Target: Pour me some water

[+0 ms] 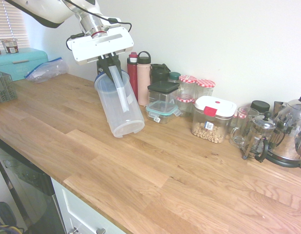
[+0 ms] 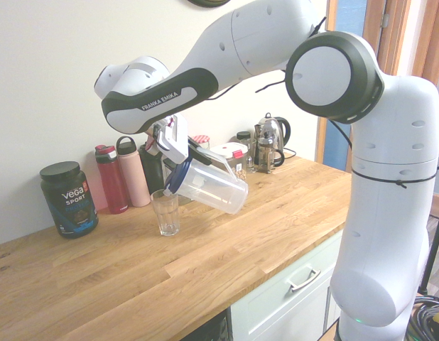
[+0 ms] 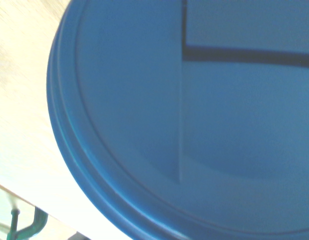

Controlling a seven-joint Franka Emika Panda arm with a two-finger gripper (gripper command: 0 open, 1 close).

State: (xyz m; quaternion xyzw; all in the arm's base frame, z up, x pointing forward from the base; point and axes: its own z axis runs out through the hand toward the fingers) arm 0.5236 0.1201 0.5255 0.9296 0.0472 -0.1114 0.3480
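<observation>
From the first outside camera, my gripper (image 1: 110, 66) is clamped tight on the handle end of the clear pitcher (image 1: 119, 105), which hangs in the air over the wooden counter (image 1: 155, 175), tipped so its base swings out toward the camera and its lidded top sits up under my hand. Behind it along the wall are a red bottle (image 1: 133, 73), a pink bottle (image 1: 143, 77), some food containers (image 1: 162, 101) and the kettle (image 1: 294, 129) at the far end; I can't spot the glass from here, I think the pitcher is hiding it. The other outside camera is way more helpful: the pitcher is leaned over with its blue lid (image 2: 178, 176) end higher than its base, right above and just beside the rim of the empty-looking drinking glass (image 2: 165, 212) standing on the counter near a black tub (image 2: 69, 197). I honestly can't see any water in the pitcher or any stream leaving it. The wrist camera is basically all blue lid, blurry, with a strip of counter at the edge. So my read: pickup and carry are done and the tilt has begun, but the actual pour into the glass isn't showing yet, and setting the pitcher back down is left too.
</observation>
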